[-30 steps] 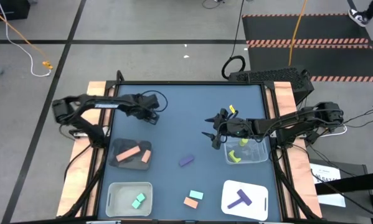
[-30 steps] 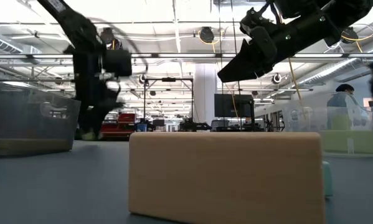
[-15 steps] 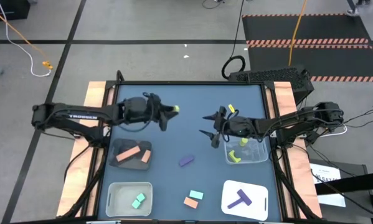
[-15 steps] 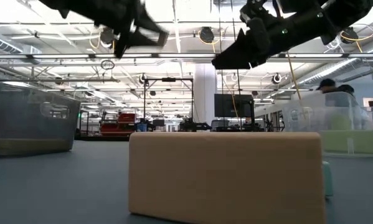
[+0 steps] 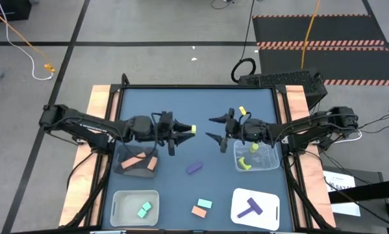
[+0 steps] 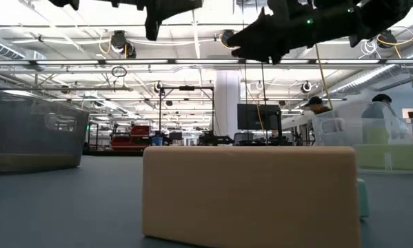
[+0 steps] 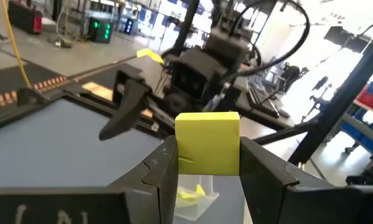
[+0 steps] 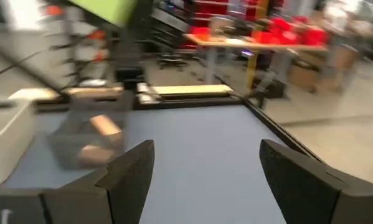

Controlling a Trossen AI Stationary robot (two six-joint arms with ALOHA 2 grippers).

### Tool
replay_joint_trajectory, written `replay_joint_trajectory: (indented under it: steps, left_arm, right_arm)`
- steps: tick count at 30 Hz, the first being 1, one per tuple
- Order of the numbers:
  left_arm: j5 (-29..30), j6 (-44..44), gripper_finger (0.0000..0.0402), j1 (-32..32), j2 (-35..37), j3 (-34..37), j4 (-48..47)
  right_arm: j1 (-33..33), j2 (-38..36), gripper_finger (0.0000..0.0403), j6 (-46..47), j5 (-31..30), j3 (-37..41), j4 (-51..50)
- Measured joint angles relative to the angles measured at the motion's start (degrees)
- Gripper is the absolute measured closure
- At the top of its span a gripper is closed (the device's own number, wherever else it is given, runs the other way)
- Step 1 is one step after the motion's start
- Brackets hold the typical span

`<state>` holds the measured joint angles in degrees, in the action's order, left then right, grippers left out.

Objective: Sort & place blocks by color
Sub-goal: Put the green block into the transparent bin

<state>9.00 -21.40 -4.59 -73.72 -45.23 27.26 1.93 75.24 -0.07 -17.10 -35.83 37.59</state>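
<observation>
My left gripper point(image 5: 188, 130) hangs over the table's middle, shut on a yellow-green cube point(image 7: 208, 142). My right gripper point(image 5: 212, 129) faces it from the right, open and holding nothing, a short gap away. A clear bin point(image 5: 267, 161) under the right arm holds yellow-green pieces point(image 5: 245, 162). Loose on the table lie a purple block point(image 5: 194, 168), a mint block point(image 5: 205, 203) and a salmon block point(image 5: 198, 211). In the low view the salmon block point(image 6: 251, 193) fills the foreground. My left gripper pinches the yellow-green cube by two opposite side faces point(image 7: 181, 149) between its two fingers. The fingers lie about level and point toward the table's right. The cube is lifted clear of the table, and its front face sticks out past the fingertips.
A dark tray point(image 5: 126, 169) holds two salmon blocks. A clear bin point(image 5: 119, 207) at the near left holds two mint blocks, and a white tray point(image 5: 272, 211) at the near right holds a purple piece. A small yellow piece point(image 5: 241, 111) shows beside the right arm.
My left gripper has risen from the table's far left and swung toward the middle, turning from pointing down to about level, with the yellow-green cube now showing between its fingers. My right gripper has lifted a little and stayed open.
</observation>
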Motion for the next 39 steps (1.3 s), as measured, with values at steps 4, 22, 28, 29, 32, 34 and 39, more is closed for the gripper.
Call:
replay_joint_trajectory:
  steps: [4, 22, 28, 29, 32, 34, 39]
  left_arm:
    - [0.08, -3.10, 0.0263, -0.46, -2.40, -0.01, 1.63]
    - [-0.01, -10.96, 0.0261, -0.80, -13.45, -0.02, 17.92]
    - [-0.02, -11.87, 0.0261, -0.80, -13.45, -0.02, 19.14]
    - [-0.03, -11.92, 0.0261, -0.80, -13.43, -0.02, 19.60]
    - [-0.17, -11.92, 0.0261, -0.82, -13.43, -0.02, 19.73]
    - [-0.23, -11.94, 0.0261, -0.82, -13.43, -0.02, 19.68]
    - [-0.24, -12.18, 0.0261, -1.33, -13.43, -0.02, 19.49]
  right_arm:
    - [0.42, 0.02, 0.0122, -9.49, 9.40, 0.00, 1.79]
    - [2.73, 0.02, 0.0122, -26.58, 11.38, -0.02, 10.14]
    - [2.69, 0.03, 0.0122, -26.50, 14.04, -0.13, 11.97]
    - [2.69, 0.44, 0.0122, -26.32, 14.24, -0.41, 12.01]
    - [2.69, 2.53, 0.0122, -26.76, 14.23, -2.06, 12.05]
    - [2.64, 4.76, 0.0122, -28.31, 14.12, -3.70, 12.14]
    - [2.65, 9.28, 0.0122, -29.74, 13.94, -7.30, 12.13]
